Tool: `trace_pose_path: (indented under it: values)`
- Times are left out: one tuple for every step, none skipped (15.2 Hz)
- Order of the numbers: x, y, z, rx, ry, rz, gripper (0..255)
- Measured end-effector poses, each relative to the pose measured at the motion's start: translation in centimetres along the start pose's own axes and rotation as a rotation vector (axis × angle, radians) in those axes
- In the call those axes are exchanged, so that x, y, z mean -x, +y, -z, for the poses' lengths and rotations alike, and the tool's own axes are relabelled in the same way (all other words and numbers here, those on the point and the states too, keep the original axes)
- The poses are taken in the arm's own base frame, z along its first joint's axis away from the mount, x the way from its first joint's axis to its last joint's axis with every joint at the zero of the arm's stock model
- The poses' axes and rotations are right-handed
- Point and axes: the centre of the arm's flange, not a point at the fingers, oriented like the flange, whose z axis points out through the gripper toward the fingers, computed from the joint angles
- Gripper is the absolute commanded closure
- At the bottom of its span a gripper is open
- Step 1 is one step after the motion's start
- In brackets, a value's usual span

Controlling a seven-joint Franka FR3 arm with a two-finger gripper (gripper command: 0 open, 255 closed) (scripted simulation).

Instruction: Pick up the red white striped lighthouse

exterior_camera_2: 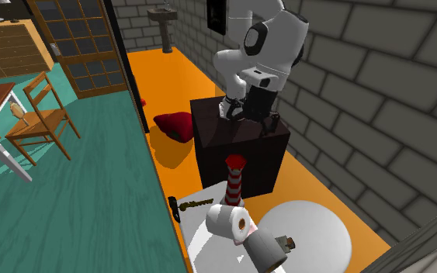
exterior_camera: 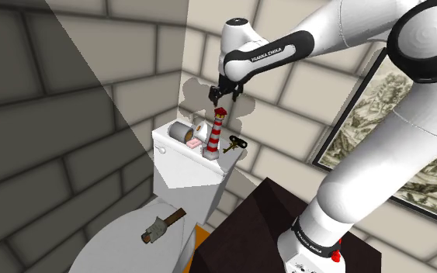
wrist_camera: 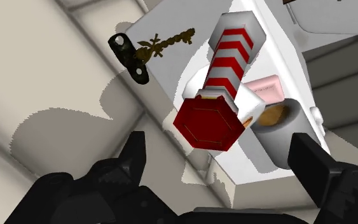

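The white arm (exterior_camera: 341, 35) reaches from its dark box stand (exterior_camera: 286, 225) out over a toilet. The gripper (exterior_camera: 226, 97) hangs above the toilet's white tank (exterior_camera: 182, 171), pointing down. Below the tank and farther from the gripper is the pale, closed toilet lid (exterior_camera: 116, 240). A small tool with a brown handle (exterior_camera: 162, 225) lies on it.

In the wrist view the gripper (wrist_camera: 219, 143) has its two black fingers (wrist_camera: 136, 143) spread wide apart, with nothing held between them and nothing touching them.

The red and white striped lighthouse (exterior_camera: 217, 133) stands upright on the tank top right under the gripper, and a gap shows between its red cap and the fingertips. From the wrist camera the cap sits between the spread fingers.

A white paper roll (exterior_camera: 202, 129) lies just beside the lighthouse's base, with a grey cylinder (exterior_camera: 182, 132) on the roll's far side from the lighthouse. A dark, brassy key (wrist_camera: 152, 46) lies on the lighthouse's other side, near the tank's edge.
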Motion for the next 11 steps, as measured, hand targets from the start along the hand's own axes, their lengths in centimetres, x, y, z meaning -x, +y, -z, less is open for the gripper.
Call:
trace_pose_path:
  values:
    - [-0.8,0.0,-1.2,0.012,-0.001,-0.009,0]
    - [-1.5,-0.1,-2.3,0.025,-0.003,-0.017,0]
    - [-2.1,0.0,-3.7,0.037,-0.005,-0.026,0]
    - [-2.5,0.1,-4.5,0.046,-0.008,-0.033,0]
    - [-2.5,0.1,-5.2,0.051,-0.008,-0.036,0]
    - [-2.6,0.0,-5.8,0.054,-0.008,-0.038,0]
    - [-2.5,-0.2,-6.3,0.055,-0.008,-0.038,0]
    - [-2.4,-0.3,-6.8,0.055,-0.008,-0.039,0]
    - [-2.2,-0.4,-7.2,0.056,-0.008,-0.039,0]
    - [-2.1,-0.4,-7.8,0.056,-0.008,-0.039,0]
    - [-2.0,-0.7,-8.3,0.056,-0.008,-0.039,0]
